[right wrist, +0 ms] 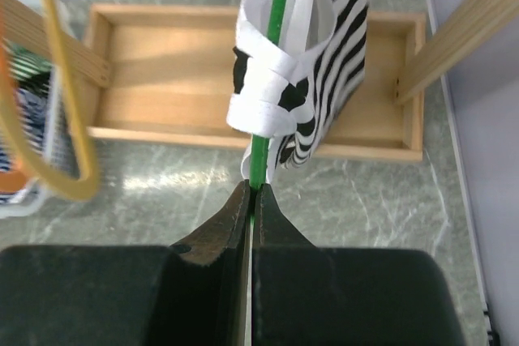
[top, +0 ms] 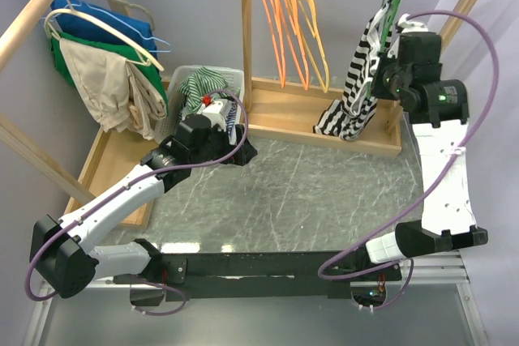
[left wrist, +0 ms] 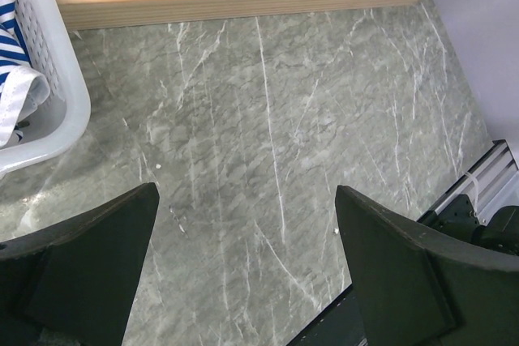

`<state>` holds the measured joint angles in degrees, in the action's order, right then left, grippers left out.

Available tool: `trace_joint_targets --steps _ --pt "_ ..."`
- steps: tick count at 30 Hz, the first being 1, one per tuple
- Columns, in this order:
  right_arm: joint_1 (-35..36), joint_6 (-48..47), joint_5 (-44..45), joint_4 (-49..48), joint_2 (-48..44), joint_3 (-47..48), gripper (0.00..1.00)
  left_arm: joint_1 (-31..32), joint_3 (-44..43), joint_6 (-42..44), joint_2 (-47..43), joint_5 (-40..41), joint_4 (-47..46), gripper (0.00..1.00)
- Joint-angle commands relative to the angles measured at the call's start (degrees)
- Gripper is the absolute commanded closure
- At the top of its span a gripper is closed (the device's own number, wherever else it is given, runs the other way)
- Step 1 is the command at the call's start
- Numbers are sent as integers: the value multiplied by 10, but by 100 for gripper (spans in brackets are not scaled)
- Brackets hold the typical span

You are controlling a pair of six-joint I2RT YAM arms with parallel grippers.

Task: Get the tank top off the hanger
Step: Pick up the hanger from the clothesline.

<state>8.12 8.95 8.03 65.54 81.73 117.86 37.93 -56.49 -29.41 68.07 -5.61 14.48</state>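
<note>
A black-and-white striped tank top (top: 359,79) hangs on a green hanger (top: 388,6) at the right end of the wooden rail. My right gripper (top: 389,80) is up beside it. In the right wrist view the right gripper (right wrist: 253,188) is shut on the green hanger (right wrist: 259,160), just below the bunched tank top (right wrist: 324,62). My left gripper (top: 240,148) hovers low over the marble table near the basket. The left wrist view shows the left gripper (left wrist: 247,192) open, with only bare table between its fingers.
Several orange and yellow hangers (top: 292,30) hang empty on the same rail, above the rack's wooden base tray (top: 284,115). A white laundry basket (top: 235,79) with clothes stands behind the left gripper. A second rack of clothes (top: 105,70) leans at far left.
</note>
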Motion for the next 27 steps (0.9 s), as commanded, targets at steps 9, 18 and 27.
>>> trace_joint_targets --steps 9,18,27 --pt "3 3 15 -101 -24 -74 84 2 4 1 -15 11 -9 4" --pt "3 1 42 -108 -18 -64 69 2 6 2 -15 12 -7 4" --pt "2 8 68 -109 -8 -79 67 2 5 4 -7 10 -4 4"
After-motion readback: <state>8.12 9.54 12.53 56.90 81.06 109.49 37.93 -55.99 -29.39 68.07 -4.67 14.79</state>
